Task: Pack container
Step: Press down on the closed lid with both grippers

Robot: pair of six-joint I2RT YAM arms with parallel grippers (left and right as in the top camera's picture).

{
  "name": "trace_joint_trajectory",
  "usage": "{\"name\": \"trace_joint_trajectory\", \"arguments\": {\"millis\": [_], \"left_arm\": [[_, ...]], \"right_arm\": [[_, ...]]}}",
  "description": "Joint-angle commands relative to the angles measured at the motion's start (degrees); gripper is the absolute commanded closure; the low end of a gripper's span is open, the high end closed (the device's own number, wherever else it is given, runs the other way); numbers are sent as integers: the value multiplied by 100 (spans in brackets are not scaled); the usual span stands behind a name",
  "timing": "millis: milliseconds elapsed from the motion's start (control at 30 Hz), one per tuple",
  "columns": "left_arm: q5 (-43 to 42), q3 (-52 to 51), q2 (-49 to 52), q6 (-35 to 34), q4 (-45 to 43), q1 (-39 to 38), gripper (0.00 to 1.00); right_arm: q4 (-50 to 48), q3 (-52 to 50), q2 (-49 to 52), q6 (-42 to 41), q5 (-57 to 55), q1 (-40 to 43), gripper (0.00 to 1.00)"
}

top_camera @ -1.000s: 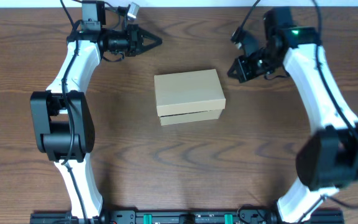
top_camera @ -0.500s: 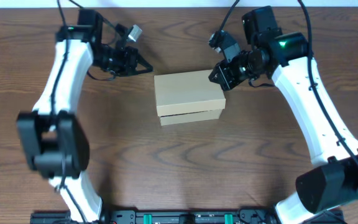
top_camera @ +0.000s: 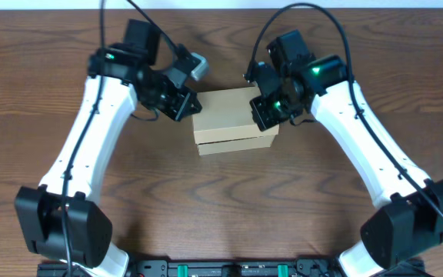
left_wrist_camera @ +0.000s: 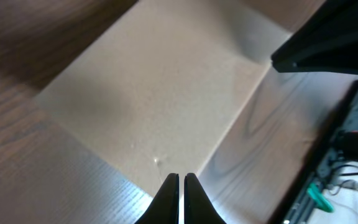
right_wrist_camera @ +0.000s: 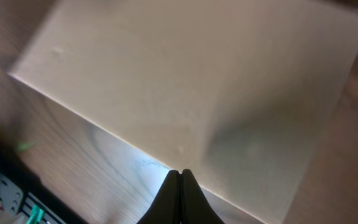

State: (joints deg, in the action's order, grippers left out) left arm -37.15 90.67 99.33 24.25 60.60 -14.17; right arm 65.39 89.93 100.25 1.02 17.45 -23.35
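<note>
Container (top_camera: 233, 115) flanked
Left fingers (left_wrist_camera: 169, 202) pressed together at its left end, right fingers (right_wrist_camera: 169, 208) likewise at its right.

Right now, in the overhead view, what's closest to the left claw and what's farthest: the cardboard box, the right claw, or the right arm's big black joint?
1. Cardboard box: right beside the left claw.
2. Right claw: over the box's other end.
3. Right arm's big black joint: bottom right corner.
</note>
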Motion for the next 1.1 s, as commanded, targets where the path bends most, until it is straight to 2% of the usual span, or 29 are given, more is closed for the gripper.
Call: {"name": "trace_joint_trajectory", "arguments": {"millis": [0,433,833,1067], "left_arm": [[433,-221,52,-157,-142,-162,94],[782,-785,68,-466,-621,-651,94],[1329,-1543,68,-933,-1038,-680,94],[1335,-1928,68,-1165,-1342,-686,94]], "right_arm": [[-9,-313,15,-144,-120,-9,98],[-481,-986,15,-116,-306,-9,99],[-955,-1322,15,-118,-402,-9,99],[-1167,-1434,15,-118,-411,-9,99]]}}
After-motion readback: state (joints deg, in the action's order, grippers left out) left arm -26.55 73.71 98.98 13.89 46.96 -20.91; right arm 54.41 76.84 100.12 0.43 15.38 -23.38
